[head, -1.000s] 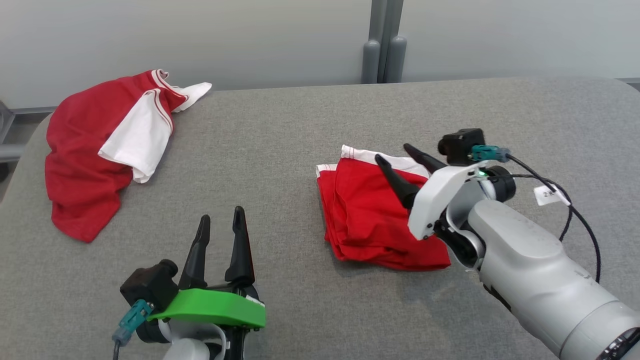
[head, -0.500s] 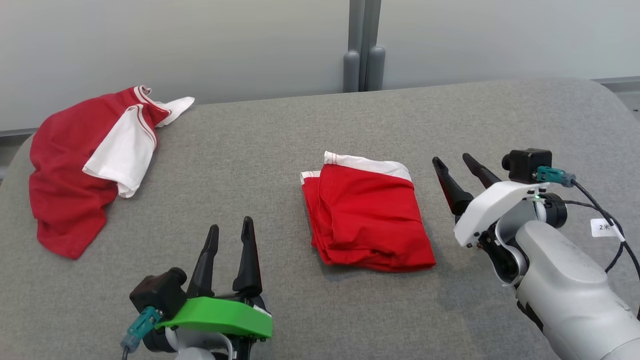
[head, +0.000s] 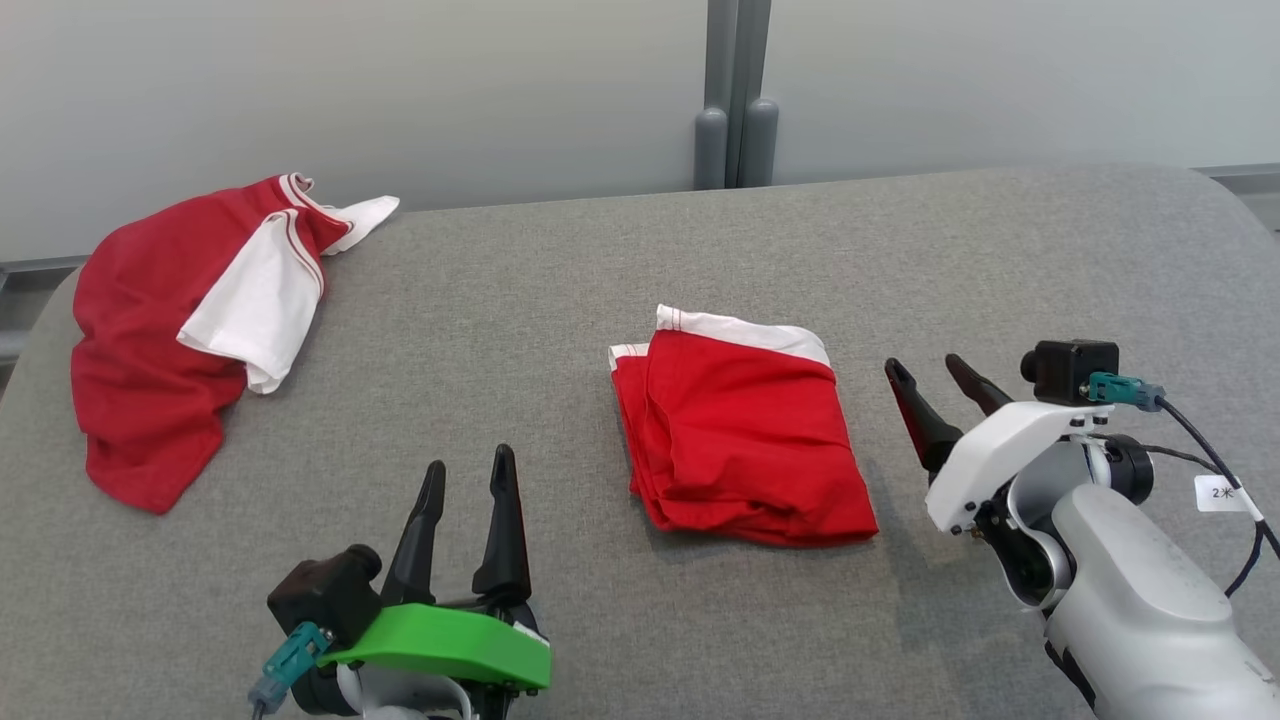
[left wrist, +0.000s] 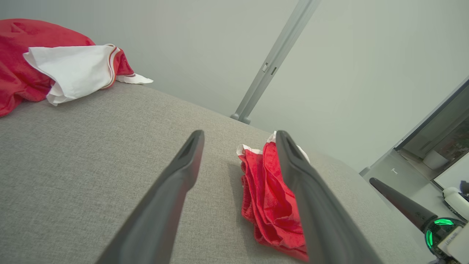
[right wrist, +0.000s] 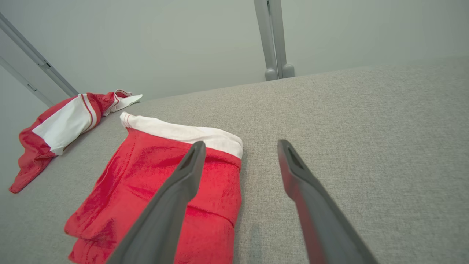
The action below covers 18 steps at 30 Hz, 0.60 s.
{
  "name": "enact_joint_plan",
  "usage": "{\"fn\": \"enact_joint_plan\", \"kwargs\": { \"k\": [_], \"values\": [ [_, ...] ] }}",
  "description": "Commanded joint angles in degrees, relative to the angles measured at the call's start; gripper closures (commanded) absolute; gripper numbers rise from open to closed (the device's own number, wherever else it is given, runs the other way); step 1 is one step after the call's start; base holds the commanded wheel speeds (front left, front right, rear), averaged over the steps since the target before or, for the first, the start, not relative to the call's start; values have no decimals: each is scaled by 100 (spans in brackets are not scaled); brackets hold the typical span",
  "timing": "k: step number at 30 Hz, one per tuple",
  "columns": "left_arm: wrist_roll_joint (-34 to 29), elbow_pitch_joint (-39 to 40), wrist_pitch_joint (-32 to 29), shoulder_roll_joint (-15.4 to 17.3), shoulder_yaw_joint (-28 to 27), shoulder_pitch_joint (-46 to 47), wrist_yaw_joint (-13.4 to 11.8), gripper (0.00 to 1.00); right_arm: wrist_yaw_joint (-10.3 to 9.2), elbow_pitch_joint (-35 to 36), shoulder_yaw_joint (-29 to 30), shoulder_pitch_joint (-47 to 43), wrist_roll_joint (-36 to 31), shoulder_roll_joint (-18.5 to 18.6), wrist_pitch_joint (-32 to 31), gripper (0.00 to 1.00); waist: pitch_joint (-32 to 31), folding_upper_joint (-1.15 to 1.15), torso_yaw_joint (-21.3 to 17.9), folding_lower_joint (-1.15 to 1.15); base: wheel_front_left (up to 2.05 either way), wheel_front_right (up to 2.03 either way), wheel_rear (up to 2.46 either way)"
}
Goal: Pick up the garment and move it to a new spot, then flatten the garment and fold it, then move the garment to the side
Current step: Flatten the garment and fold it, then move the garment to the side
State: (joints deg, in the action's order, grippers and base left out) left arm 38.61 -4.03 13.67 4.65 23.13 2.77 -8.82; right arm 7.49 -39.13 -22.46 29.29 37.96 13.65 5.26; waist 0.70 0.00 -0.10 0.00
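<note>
Midway across the tabletop (head: pixel 560 270) the folded garment (head: pixel 740 440) lies free; the right gripper (head: pixel 924 363) has drawn back beside it, open and empty like the left gripper (head: pixel 469 458). Moving it aside remains.

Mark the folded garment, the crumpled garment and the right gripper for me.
folded garment (head: pixel 745 440), head view, middle of its red top layer.
crumpled garment (head: pixel 130 350), head view, red cloth left of the white panel.
right gripper (head: pixel 921 362), head view, midway between its fingertips.
</note>
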Motion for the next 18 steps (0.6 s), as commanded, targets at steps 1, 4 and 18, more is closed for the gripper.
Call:
{"fn": "enact_joint_plan", "kwargs": {
  "k": [1,4,18],
  "values": [
    [-21,16,-6,43,1,-82,-18,0,0,11,58,-98,-84,15,-54,0,17,0,33,0,0,0,0],
    [-33,38,-22,59,12,-46,-25,0,0,-9,173,-158,-214,-14,-294,0,63,0,106,0,0,0,0],
    [-90,77,-52,103,45,207,-4,0,0,-289,425,294,355,201,-1843,0,426,0,604,0,0,0,0]
  ]
}}
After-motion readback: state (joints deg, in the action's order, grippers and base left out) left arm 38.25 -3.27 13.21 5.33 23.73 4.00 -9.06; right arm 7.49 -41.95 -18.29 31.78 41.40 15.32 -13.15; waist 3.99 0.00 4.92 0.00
